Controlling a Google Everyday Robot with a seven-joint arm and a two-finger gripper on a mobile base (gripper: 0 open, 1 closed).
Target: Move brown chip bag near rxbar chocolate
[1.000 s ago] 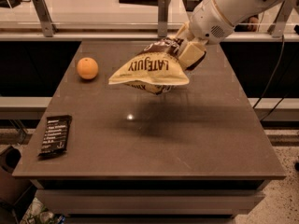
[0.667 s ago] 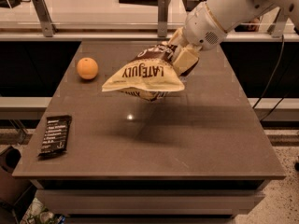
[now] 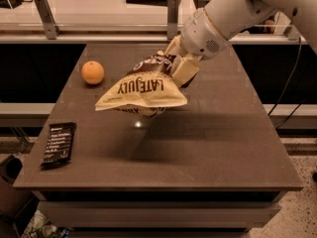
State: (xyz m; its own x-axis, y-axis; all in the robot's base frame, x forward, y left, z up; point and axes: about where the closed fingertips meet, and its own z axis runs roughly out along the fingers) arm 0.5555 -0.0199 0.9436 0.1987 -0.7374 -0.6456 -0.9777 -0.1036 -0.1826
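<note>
The gripper (image 3: 177, 62) is pinched on the dark top edge of the brown chip bag (image 3: 142, 90), so the bag hangs clear of the table (image 3: 223, 148) for carrying; the rxbar chocolate (image 3: 58, 144) lies well apart, down-left of the hand; the orange (image 3: 92, 72) sits to its left.

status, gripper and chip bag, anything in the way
Gripper shut on brown chip bag, bag held above the table, near centre. Rxbar chocolate at front-left edge. Orange back-left, likely off the path.
</note>
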